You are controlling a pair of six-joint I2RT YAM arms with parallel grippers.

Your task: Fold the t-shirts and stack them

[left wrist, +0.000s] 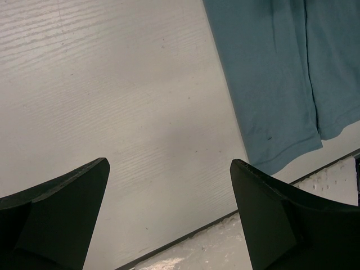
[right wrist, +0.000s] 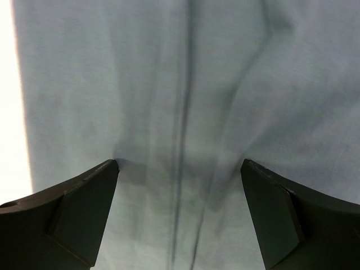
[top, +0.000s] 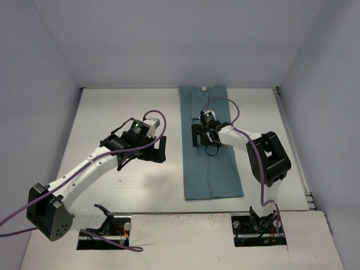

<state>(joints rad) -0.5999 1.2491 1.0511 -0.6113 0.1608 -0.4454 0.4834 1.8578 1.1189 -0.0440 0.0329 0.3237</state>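
The teal-blue t-shirt [top: 212, 163] lies flat on the white table [top: 112, 112], folded lengthwise into a long narrow strip. Its collar and small white label [top: 203, 88] are at the far end. My right gripper [top: 205, 140] hovers over the strip's middle, open, with both fingertips low over the cloth [right wrist: 225, 84] on either side of the centre seam and nothing between them [right wrist: 180, 169]. My left gripper [top: 158, 151] is open over bare table to the left of the shirt. In the left wrist view the shirt's hem [left wrist: 281, 73] shows at the upper right, clear of the gripper [left wrist: 169, 169].
Grey walls close the table in at the back and both sides. Two cut-outs at the near edge hold the arm bases [top: 259, 225]. Purple cables [top: 225, 104] loop over the arms. The table's near edge [left wrist: 185, 233] shows as a dark line between the left fingers.
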